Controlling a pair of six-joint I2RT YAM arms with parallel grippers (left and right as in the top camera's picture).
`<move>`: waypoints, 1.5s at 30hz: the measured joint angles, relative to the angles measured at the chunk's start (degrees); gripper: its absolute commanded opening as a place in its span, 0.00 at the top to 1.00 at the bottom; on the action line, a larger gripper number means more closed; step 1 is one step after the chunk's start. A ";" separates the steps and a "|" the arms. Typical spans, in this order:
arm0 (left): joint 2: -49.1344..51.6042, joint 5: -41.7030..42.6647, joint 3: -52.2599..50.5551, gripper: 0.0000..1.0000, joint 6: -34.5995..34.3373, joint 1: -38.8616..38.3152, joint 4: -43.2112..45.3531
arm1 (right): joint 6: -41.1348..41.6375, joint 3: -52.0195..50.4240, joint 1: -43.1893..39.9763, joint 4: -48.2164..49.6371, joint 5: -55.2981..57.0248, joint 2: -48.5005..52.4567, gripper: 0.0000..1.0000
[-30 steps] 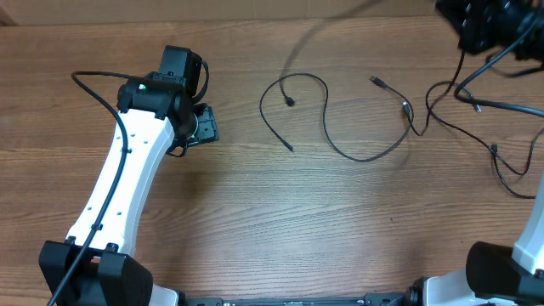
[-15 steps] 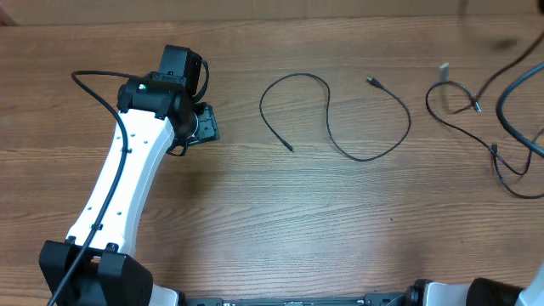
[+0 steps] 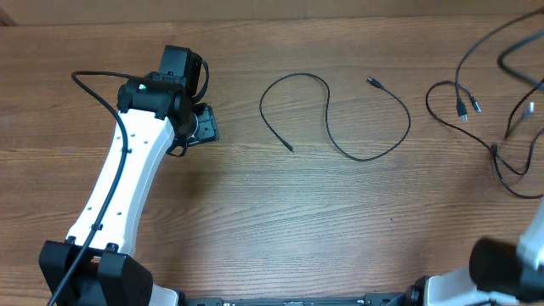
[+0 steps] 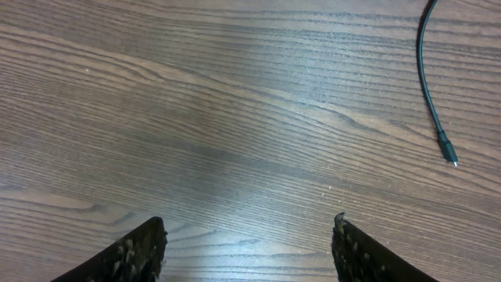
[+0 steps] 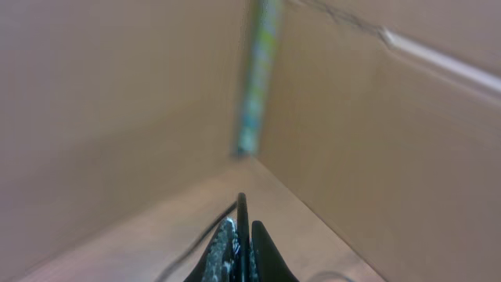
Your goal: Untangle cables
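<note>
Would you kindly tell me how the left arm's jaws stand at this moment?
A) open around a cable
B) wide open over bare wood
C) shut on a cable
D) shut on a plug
B: the left wrist view shows the jaws spread wide with only table between them, the cable lying apart at upper right.

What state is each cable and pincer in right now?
Lone thin black cable: free of the others, lying flat in an open S-curve with both plug ends loose.
Bunch of thin black cables: looped together at the table's right side, with some strands raised and blurred.
Left pincer: open, holding nothing.
Right pincer: shut on a thin black strand, apparently from the bunch.
</note>
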 measured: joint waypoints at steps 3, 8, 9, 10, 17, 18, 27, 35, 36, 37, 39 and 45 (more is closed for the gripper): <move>0.00 0.00 0.00 0.32 0.00 0.00 -0.04 | 4.22 -0.11 -2.10 -2.12 4.68 4.15 0.96; 0.00 0.02 0.00 0.32 0.00 0.00 -0.20 | 10.23 -0.20 -6.40 -4.26 6.19 6.34 0.96; 0.00 0.00 0.00 0.32 0.00 0.00 -0.22 | 11.21 -0.20 -7.41 -4.90 5.88 6.34 0.96; 0.00 0.00 0.00 0.32 0.00 0.00 -0.22 | 12.15 -0.20 -8.26 -5.55 5.42 6.32 0.96; 0.00 0.00 0.00 0.32 0.00 0.00 -0.24 | 17.77 -0.17 -14.10 -12.81 -3.93 6.78 0.92; 0.00 0.00 0.00 0.32 0.00 0.00 -0.24 | 18.21 -0.17 -14.67 -13.60 -5.75 6.99 0.89; 0.00 0.02 0.00 0.32 0.00 0.00 -0.39 | 19.85 -0.17 -15.30 -19.19 -16.04 8.96 0.16; 0.00 0.00 0.00 0.32 0.00 0.00 -0.39 | 13.86 -0.17 -14.82 -22.67 -32.52 8.96 0.02; 0.00 0.00 0.00 0.32 0.00 0.00 -0.39 | 12.46 -0.17 -14.40 -23.63 -34.91 8.96 0.01; 0.00 0.02 0.00 0.32 0.00 0.00 -0.39 | 10.88 -0.17 -13.75 -24.79 -37.38 8.96 0.00; 0.00 0.02 0.00 0.32 0.00 0.00 -0.39 | 8.46 -0.17 -12.11 -27.15 -40.17 8.96 0.00; 0.00 0.02 0.00 0.31 0.00 0.00 -0.24 | 3.98 -0.20 -3.82 -34.05 -44.65 10.78 0.00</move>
